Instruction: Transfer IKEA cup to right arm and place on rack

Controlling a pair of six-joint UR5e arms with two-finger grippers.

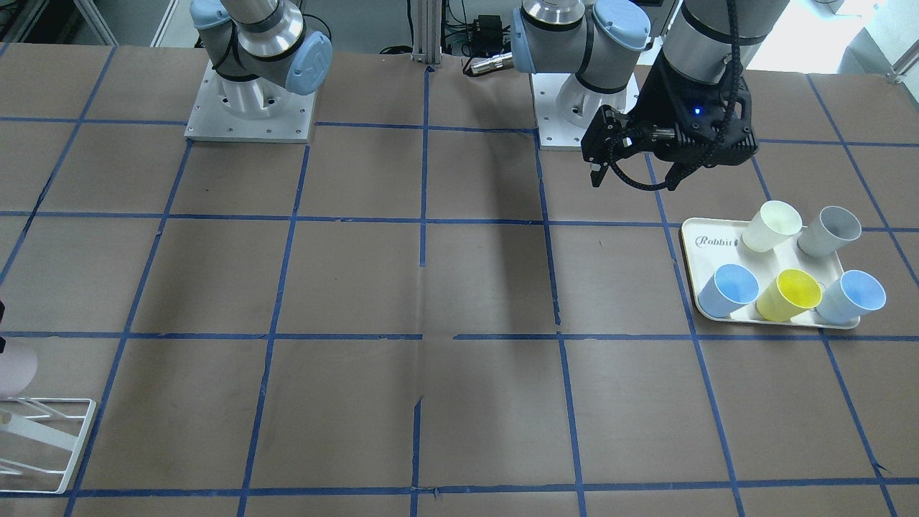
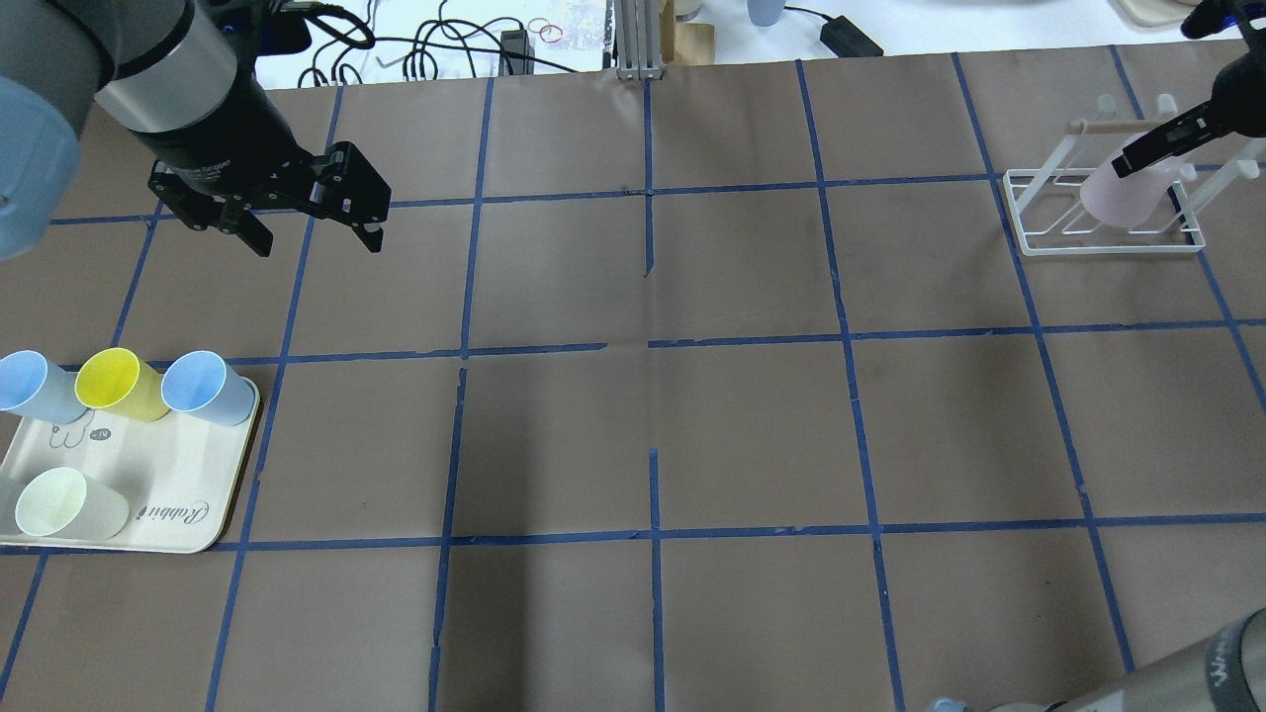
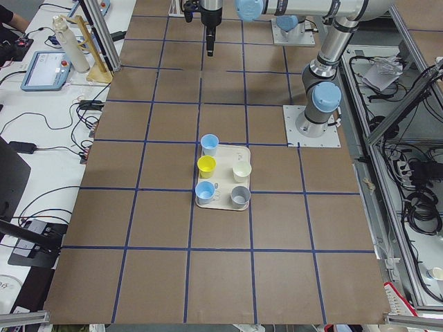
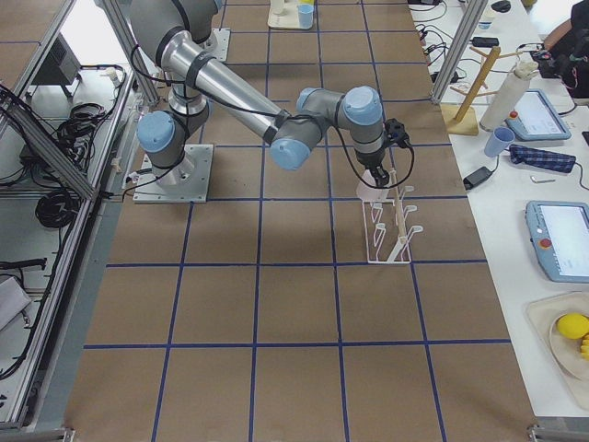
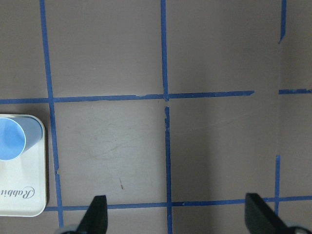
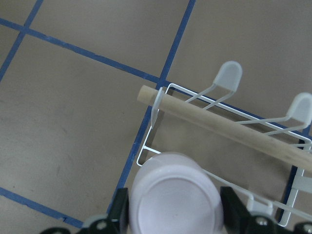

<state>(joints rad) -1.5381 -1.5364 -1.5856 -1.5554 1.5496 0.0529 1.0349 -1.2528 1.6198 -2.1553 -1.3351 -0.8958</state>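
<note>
**Two grippers, one cup in hand: placement at the rack pending**

Item 1, far left. Cream tray (image 2: 213, 455) marked "Rabbit". It carries two light-blue cups (image 2: 203, 386), a yellow cup (image 2: 119, 384), a cream cup (image 2: 64, 502) and a grey cup (image 1: 829, 231). None belongs to this step.

Item 2, left of centre. Left gripper (image 2: 318, 240), raised over bare table just beyond the tray. Jaws spread wide, nothing between them. Its wrist view shows only table, the tray's corner and a light-blue cup on it.

Item 3, far right. White wire rack (image 2: 1098, 249) with slanted prongs (image 6: 228, 75) and a wooden rail (image 6: 219, 129) across the top.

Item 4, far right. IKEA cup (image 2: 1123, 198), pale pink, clamped between the jaws of the right gripper (image 6: 174, 214). It appears inverted, base toward the wrist camera and mouth down. It hangs over the rack's frame, near one corner. Whether it touches a wire cannot be told.

Status, judged: hand-over done, placement in hand.

Handling note:
- Centre the cup's mouth over one prong before lowering.
- Keep the cup tilted along the prong's slant.
- Keep the fingers clear of the wooden rail.
- Descend slowly, since light plastic skids on wire.
- Release only once the cup rests on the prong.
- Withdraw along the same line, so the fingers do not drag the cup off.
</note>
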